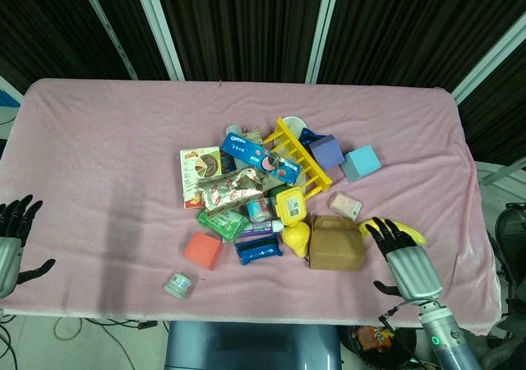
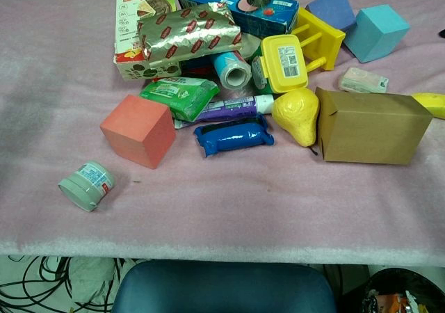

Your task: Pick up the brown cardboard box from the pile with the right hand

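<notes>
Brown cardboard box with folded handle (image 1: 336,245) sits on pink cloth worktop (image 1: 107,156) near its front edge, at pile's right end | right robot hand (image 1: 404,256) just beside box, fingers spread, holding nothing | left robot hand (image 1: 10,242) off front-left corner, fingers spread, empty | yellow pear (image 2: 297,114) touches box's left side

A table (image 1: 107,140) draped in pink cloth carries a pile at its centre. At the pile's 5 o'clock edge the brown cardboard box (image 1: 336,244) stands on the cloth, a yellow pear (image 1: 296,238) touching its 9 o'clock side and a yellow banana (image 1: 393,228) at its 3 o'clock. An orange cube (image 1: 203,250) sits at 7 o'clock, a small jar (image 1: 177,285) beyond it. A purple cube (image 1: 327,152) and a light blue cube (image 1: 361,163) lie at 2 o'clock.
</notes>
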